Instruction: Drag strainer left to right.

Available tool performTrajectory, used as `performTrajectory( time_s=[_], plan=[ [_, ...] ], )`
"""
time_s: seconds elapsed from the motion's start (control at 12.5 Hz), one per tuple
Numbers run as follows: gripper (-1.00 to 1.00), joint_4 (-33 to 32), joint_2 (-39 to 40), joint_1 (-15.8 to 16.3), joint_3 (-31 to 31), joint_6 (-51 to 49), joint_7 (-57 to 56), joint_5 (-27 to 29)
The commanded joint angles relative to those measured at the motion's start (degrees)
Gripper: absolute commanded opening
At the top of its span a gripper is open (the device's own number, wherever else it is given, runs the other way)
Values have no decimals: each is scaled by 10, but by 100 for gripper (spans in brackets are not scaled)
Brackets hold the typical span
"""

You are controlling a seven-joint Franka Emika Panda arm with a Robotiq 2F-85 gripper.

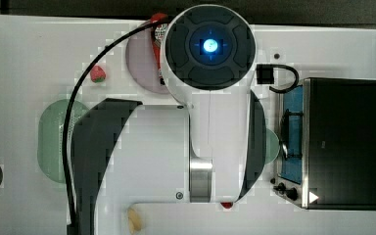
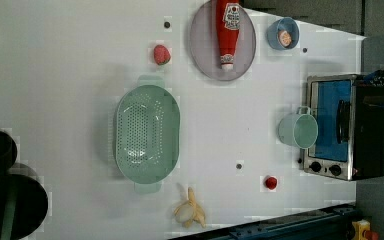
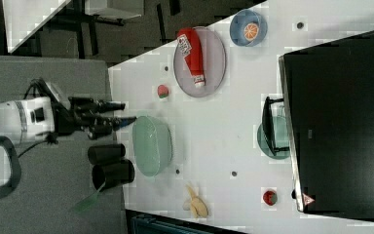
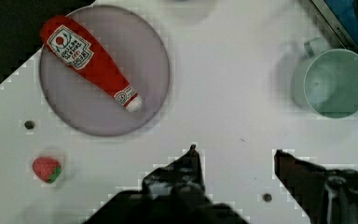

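Left view: strainer (image 2: pixel 147 131) mid-table, bare table (image 2: pixel 70 75) around it.

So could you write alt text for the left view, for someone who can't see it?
A pale mint-green oval plastic strainer sits mid-table on a white table, apart from a red ketchup bottle lying on a round grey-lilac plate and a teal-green cup beside a toy oven.
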Motion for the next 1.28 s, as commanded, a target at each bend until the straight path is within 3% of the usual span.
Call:
performTrajectory(
  time_s=[0.08,0.24,0.48,0.72,1.28],
  plan=[
    [59,-109,-229,-11,-27,-113,70,-12],
    [99,-109,-229,-11,-28,-113,70,-12],
    [100,-115,-218,2,-1,-106,74,0],
    [100,-122,-177,14,72,-63,140,15],
    [100,-150,-4,18,282,104,560,14]
  ],
)
